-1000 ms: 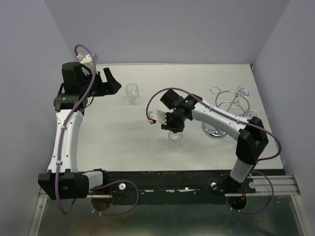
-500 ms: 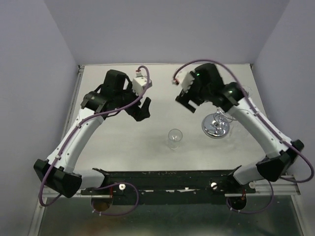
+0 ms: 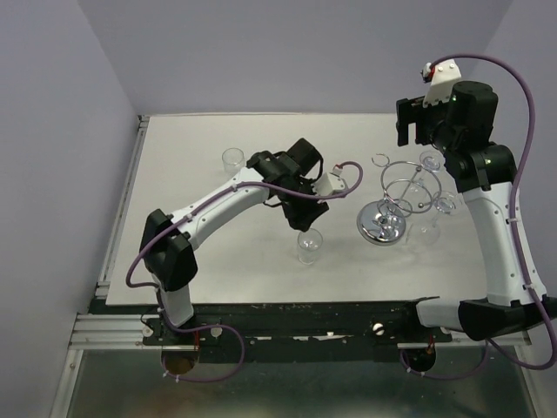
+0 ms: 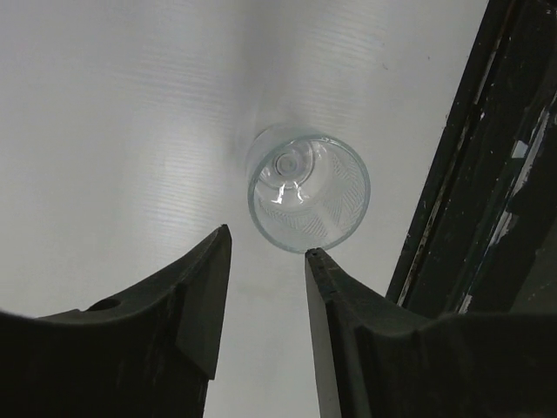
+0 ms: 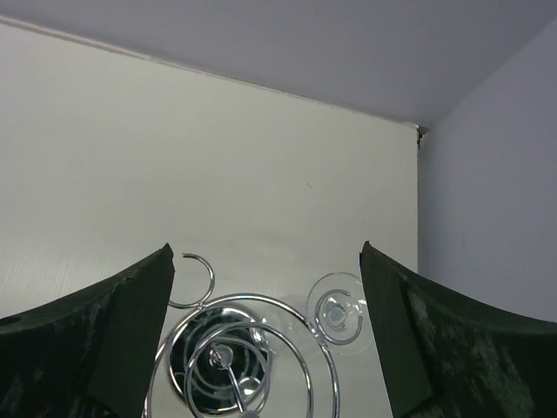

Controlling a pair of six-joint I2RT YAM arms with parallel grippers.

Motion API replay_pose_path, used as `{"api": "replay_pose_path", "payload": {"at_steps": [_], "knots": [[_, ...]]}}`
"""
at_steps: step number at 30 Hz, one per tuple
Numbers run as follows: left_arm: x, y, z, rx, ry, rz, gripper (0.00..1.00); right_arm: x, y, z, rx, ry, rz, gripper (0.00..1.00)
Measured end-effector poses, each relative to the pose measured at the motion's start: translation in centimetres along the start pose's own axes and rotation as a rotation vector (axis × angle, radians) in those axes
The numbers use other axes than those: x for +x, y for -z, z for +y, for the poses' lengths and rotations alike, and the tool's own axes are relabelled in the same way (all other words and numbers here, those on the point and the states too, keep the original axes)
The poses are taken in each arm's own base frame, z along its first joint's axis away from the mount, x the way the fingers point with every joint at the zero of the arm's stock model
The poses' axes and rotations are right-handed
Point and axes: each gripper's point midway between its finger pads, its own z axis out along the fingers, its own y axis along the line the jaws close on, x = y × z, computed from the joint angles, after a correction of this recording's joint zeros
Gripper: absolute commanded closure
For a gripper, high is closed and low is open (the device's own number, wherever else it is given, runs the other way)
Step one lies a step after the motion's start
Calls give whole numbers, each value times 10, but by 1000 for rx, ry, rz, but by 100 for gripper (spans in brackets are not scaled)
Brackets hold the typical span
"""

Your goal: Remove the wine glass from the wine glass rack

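A: Item 1, wine glass rack. Where are we logging it?
B: We're logging it upright on the bench, R side, w/ a hung glass in a far loop.
A: Wine glass?
B: Standing front-centre, well apart from rack. L hand is hovering over it, jaws part open, gripping nothing.
A: R hand?
B: Hanging high over rack, jaws wide, empty. We're also listing another glass, back-L.

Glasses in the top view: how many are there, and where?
4. The near glass stands under the left gripper; the far glass stands behind it, leftward; two hang on the rack: back glass, right glass. Others may be hidden.
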Motion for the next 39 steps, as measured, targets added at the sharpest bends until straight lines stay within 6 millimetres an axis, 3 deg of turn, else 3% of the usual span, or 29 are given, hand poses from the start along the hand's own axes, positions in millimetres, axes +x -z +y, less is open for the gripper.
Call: {"api": "replay_pose_path", "payload": {"at_steps": [7, 21, 26, 34, 36, 39], "knots": [[7, -45, -8, 36, -19, 96, 53, 13, -3, -8, 18, -32, 30, 6], [17, -79, 6, -16, -1, 163, 84, 23, 7, -25, 63, -52, 30, 7], [12, -80, 11, -37, -9, 152, 100, 24, 6, -25, 61, -56, 31, 7], [14, -75, 26, -71, 1, 152, 100, 25, 4, -23, 52, -61, 35, 7], [16, -68, 39, -89, 21, 147, 100, 26, 3, -23, 51, -61, 37, 7], [11, -48, 74, -140, 86, 121, 100, 26, 3, -24, 51, -54, 37, 7]]}}
